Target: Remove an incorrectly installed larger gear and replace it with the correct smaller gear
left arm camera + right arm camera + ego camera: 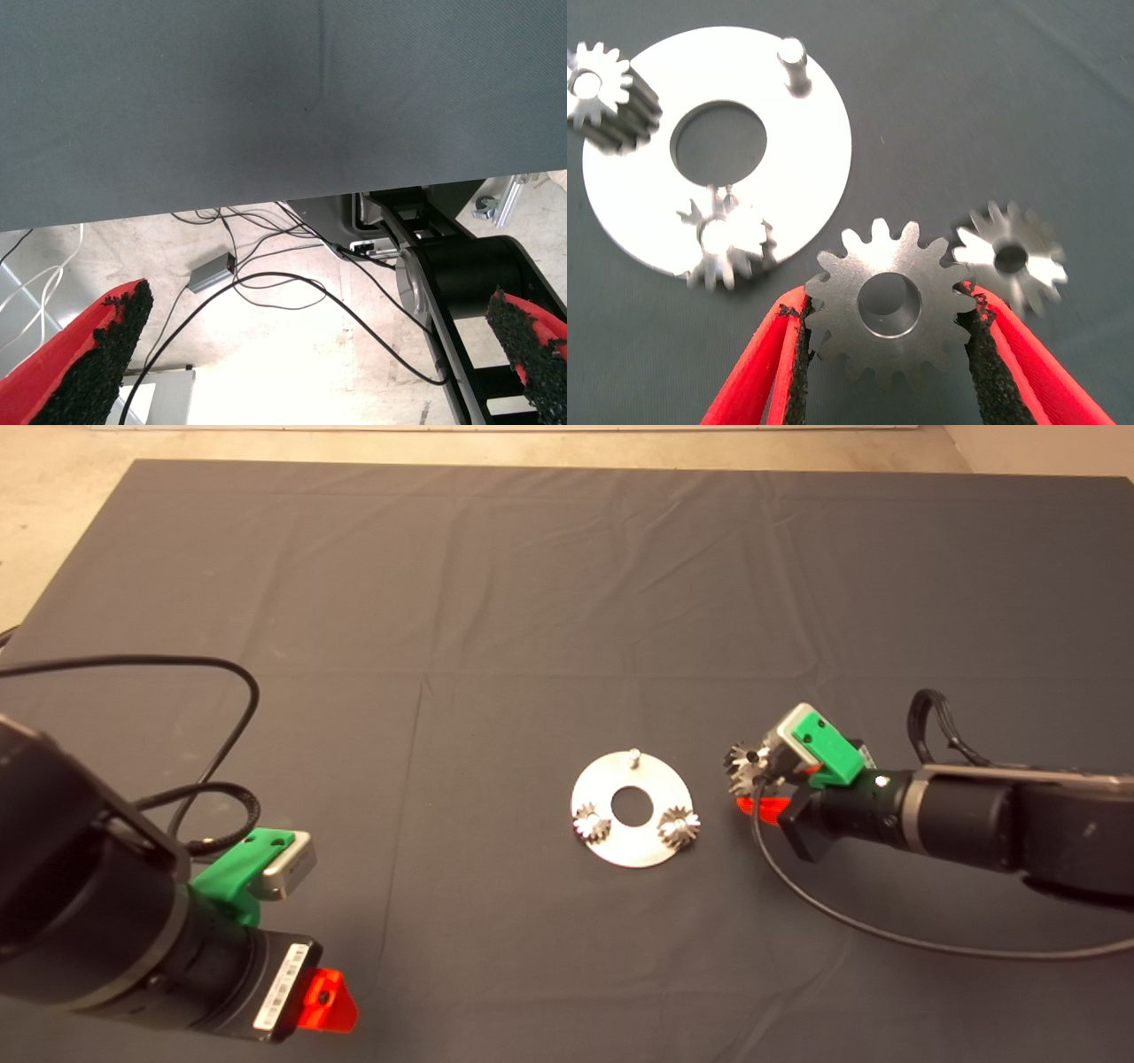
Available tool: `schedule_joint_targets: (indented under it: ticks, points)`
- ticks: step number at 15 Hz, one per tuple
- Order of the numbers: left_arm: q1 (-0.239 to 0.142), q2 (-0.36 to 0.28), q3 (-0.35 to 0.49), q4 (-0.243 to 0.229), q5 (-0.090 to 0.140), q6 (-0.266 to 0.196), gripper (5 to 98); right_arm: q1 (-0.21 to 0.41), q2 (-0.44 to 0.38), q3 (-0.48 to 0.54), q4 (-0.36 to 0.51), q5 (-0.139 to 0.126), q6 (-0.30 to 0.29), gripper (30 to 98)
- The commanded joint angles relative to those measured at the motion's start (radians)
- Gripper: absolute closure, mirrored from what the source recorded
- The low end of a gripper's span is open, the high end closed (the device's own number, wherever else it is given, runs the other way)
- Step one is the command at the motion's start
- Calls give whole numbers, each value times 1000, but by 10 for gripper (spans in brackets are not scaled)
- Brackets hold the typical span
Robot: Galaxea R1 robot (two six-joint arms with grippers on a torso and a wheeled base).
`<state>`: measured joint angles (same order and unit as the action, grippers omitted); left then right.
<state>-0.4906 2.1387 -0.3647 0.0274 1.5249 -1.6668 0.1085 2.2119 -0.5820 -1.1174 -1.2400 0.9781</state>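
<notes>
My right gripper [753, 786] is just right of the round silver plate [620, 850]. It is shut on the smaller gear [890, 305], a grey toothed gear with a wide bore, with a pad against its teeth on each side. I cannot tell whether that gear rests on the mat or hangs just above it. The larger gear [1007, 258] lies on the mat, touching or nearly touching the smaller one. Both show in the head view as a cluster [742, 769]. The plate [620, 204] carries two shiny gears [602, 93] [726, 239] and one bare pin [793, 64]. My left gripper [326, 1001] is open and parked at the lower left.
The dark mat [532, 602] has creases. A black cable [886, 934] trails from my right arm across the mat. The left wrist view shows the mat's edge, floor cables and a small grey box [211, 273].
</notes>
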Motion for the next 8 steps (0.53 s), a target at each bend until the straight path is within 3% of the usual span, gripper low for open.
schedule_joint_targets:
  ticks: [1, 3, 8]
  points:
    - [-5, -4, 11, -11, 12, 1, 58, 52, 84, -62, -1, -24, 33, 882]
    - [-5, -4, 11, -11, 17, 1, 58, 56, 142, -135, 42, -23, 34, 882]
    - [-5, -3, 11, -11, 17, -1, 58, 86, 188, -176, 90, -23, 67, 881]
